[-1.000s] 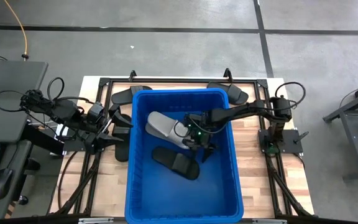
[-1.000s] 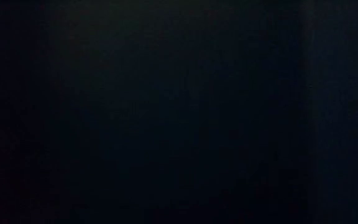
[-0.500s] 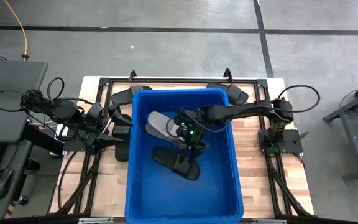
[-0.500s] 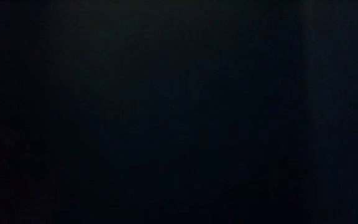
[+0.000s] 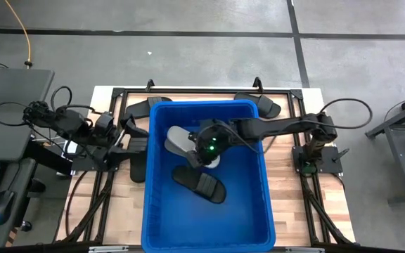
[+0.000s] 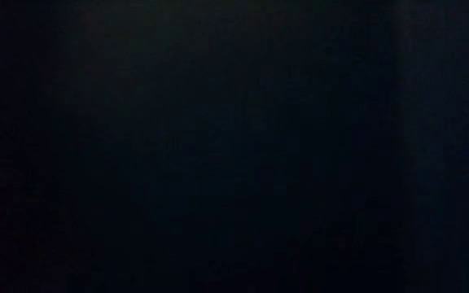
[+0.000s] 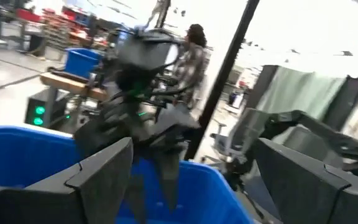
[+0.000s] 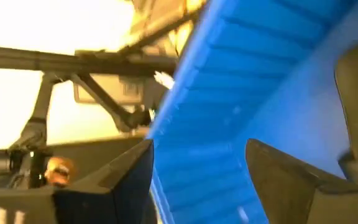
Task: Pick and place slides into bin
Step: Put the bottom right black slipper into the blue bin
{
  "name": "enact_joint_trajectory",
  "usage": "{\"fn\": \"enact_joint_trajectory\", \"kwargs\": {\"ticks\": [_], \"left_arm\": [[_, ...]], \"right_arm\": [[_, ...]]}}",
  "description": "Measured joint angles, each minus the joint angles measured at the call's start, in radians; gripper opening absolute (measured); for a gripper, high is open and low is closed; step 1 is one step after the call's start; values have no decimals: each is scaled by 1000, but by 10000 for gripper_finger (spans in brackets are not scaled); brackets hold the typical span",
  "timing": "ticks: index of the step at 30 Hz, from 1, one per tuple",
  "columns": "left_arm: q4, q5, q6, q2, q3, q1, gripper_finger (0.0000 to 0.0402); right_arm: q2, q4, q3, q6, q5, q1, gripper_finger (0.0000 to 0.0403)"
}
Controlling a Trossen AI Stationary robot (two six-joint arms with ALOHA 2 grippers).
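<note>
Wooden table [image 5: 287, 176], grey floor [image 5: 188, 56] — blue bin [image 5: 259, 211]

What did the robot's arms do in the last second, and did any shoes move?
The right gripper swung across the inside of the blue bin, from above the black slide toward the bin's left, and now sits over the light grey slide, open and empty. Both slides in the bin stayed put. The left gripper barely moved, open beside the bin.

- One blue bin [image 5: 259, 211] under the right gripper [image 5: 201, 149].
- Two slides inside, one light grey [image 5: 181, 143], one black [image 5: 201, 184].
- Three black slides outside: [image 5: 146, 107], [image 5: 262, 105], [image 5: 138, 133], [image 5: 138, 171].
</note>
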Motion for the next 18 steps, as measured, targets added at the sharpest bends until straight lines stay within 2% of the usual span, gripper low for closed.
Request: {"fn": "enact_joint_trajectory", "kwargs": {"ticks": [3,7,11,14,18], "left_arm": [[-2,-8,-1,-17,0,0,326],[-9,-36,-3,-27,0,0,326],[-10,-63,-3,-30,0,0,326],[-10,-100,-3,-30,0,0,326],[-10,-109,-4,-28,0,0,326]], "right_arm": [[-32,-54,2,-19,120,24,243],[-69,-104,2,28,182,38,243],[-73,-263,2,82,178,57,243],[-56,-398,1,124,108,63,243],[-32,-452,1,176,49,70,243]]}}
